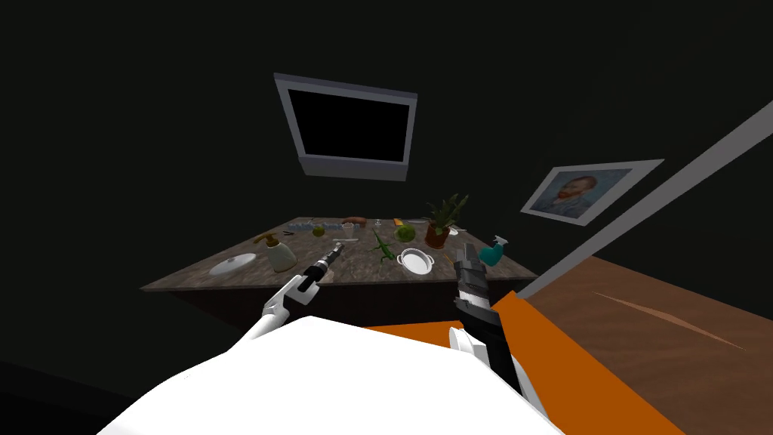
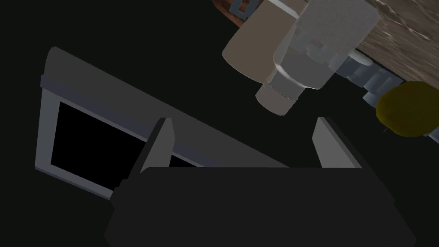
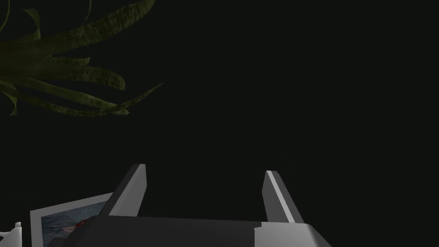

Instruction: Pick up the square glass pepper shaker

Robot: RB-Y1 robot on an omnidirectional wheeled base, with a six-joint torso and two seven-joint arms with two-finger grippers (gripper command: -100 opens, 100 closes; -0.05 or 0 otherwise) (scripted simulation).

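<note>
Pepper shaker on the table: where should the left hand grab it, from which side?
Probably take the pepper shaker by its square body, across two flat sides, left hand coming level from the near side: it stands upright, a beige cup close behind.

The left arm is white with a slim black wrist, the right arm dark with grey bands, and the left pincer and right pincer have light grey blades on dark boxes.
</note>
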